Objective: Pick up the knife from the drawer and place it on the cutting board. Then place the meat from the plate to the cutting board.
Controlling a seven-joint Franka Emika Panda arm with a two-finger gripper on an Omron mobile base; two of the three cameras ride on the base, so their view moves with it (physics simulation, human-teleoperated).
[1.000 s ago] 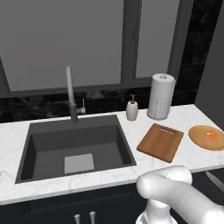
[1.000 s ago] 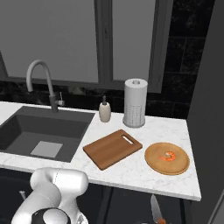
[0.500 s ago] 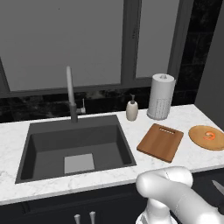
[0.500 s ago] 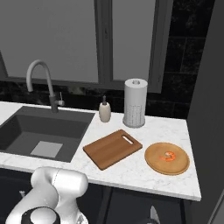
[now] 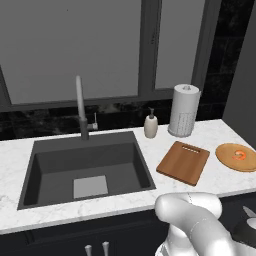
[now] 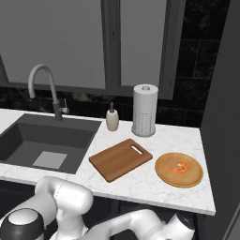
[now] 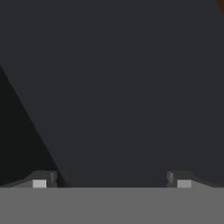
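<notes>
Your claw (image 7: 111,181) is spread wide, nothing between the fingertips (image 7: 41,178), and all it's looking at is a flat dark surface, so I can't tell you what's under it.

Up on the marble bench (image 6: 140,180), the cutting board (image 6: 121,159) lies flat and skewed. In the right base view its long axis runs from near-left to far-right, with the slot handle at the far-right short end, the end nearer the paper towel roll (image 6: 144,110). The plate (image 6: 179,169) sits just beside it to the right, close but not touching. The meat (image 6: 179,167) is still on the plate, roughly in the middle, a little curled orange piece. Too small to say which way the curl faces.

The knife: in the left base view there's a pale pointed sliver (image 5: 248,211) low at the right edge, below the bench front, tip pointing up and left. Might be the blade, can't say for sure.

Soap bottle (image 6: 112,117) stands upright between the sink (image 6: 42,140) and the towel roll.
</notes>
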